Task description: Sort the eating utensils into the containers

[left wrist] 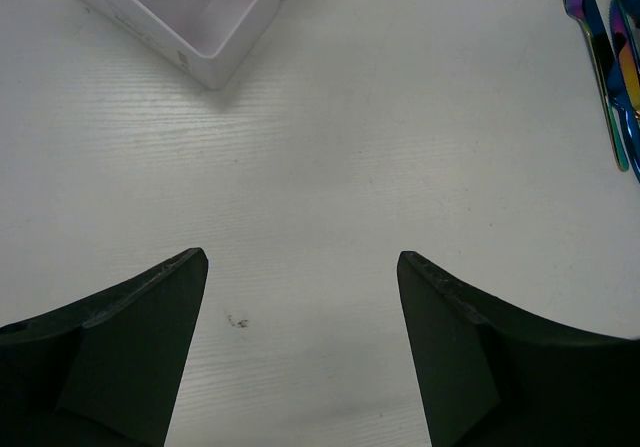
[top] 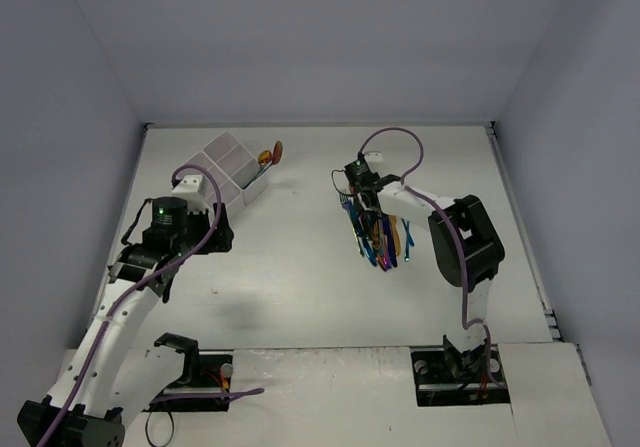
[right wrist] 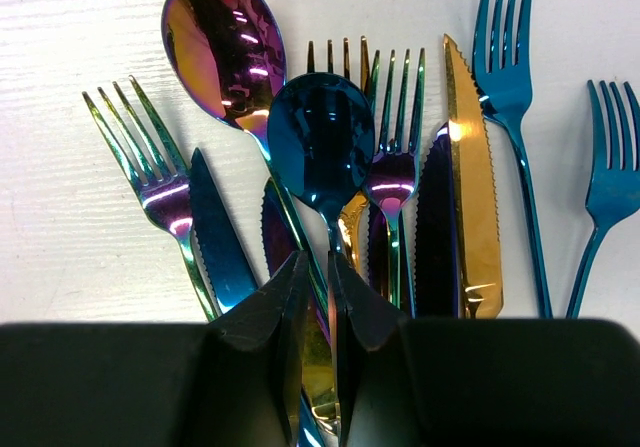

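- On the worktop (top: 300, 267), right of centre, the unsorted eating utensils (top: 378, 235) lie in one overlapping heap. They are well apart from the white four-compartment box (top: 250, 189) at the far left.
- Two utensils, one gold and one orange-red, already lean out at the box's right corner. Which compartment holds them cannot be told.
- The right end effector (right wrist: 320, 262) is down over the heap. Its fingers are closed almost together on the slender neck of the blue spoon (right wrist: 322, 142), just below the bowl.
- The left end effector (left wrist: 300, 257) hangs over bare worktop near the box with its jaws spread wide, holding nothing.
- Around the gripped piece:
  - The blue spoon lies on top of the pile.
  - The purple spoon (right wrist: 220, 47) and a rainbow fork (right wrist: 395, 157) are just beside it.
  - A gold knife (right wrist: 470, 177) lies further right.
- Handling, as judged:
  - The pieces look like thin, polished metal, so they should be stiff, light and slippery, with no fragility concern.
  - The narrow neck gives little pad contact, so the spoon may swivel under the weight of its bowl.
  - A hold nearer mid-handle would balance better, but neighbouring handles crowd that zone.
- Risk, as judged: crossed handles may drag or lift with the spoon, so a straight upward lift is advisable.
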Tool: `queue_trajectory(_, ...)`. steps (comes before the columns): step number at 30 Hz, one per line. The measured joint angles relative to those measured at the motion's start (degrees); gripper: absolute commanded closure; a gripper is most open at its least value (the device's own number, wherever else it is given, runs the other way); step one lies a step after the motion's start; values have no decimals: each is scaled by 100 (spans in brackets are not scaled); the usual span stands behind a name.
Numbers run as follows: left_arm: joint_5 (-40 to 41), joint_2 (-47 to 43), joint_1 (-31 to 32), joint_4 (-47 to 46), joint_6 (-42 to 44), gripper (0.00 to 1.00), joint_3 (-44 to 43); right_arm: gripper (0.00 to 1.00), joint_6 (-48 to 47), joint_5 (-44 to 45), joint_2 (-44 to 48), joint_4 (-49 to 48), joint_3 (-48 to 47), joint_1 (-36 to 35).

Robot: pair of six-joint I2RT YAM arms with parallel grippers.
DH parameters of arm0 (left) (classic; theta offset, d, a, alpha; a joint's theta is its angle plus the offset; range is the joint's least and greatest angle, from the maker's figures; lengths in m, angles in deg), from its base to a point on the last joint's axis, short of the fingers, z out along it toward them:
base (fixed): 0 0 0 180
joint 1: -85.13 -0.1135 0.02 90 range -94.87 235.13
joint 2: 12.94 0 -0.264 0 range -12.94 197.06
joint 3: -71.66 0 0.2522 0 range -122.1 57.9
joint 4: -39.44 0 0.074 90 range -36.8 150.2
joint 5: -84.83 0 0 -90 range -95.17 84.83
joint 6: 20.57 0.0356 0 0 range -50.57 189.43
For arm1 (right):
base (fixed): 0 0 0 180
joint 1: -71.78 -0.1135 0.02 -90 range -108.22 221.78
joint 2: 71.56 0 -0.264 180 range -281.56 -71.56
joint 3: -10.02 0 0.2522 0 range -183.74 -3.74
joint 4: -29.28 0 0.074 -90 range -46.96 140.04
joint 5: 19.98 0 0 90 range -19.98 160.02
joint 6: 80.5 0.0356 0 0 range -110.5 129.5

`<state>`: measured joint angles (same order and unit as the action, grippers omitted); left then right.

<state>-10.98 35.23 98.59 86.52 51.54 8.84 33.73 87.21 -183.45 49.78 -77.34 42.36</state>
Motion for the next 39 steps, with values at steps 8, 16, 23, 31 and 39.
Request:
queue_trajectory(8, -23, 12, 0, 2, 0, 26, 11, 89, -124, -40, 6, 1, 33, 87)
queue_trajectory(16, -34, 21, 0, 2, 0, 26, 11, 94, -212, -266, -3, 5, 50, 162)
queue_trajectory(23, -36, 73, 0, -2, 0, 26, 13, 94, -317, -386, -31, -14, 62, 165)
queue_trajectory(31, -38, 102, 0, -11, 0, 26, 13, 84, -328, -442, -40, -110, 92, 187)
queue_trajectory(39, -58, 109, 0, -12, 0, 26, 13, 87, -287, -494, -28, -369, 249, 262)
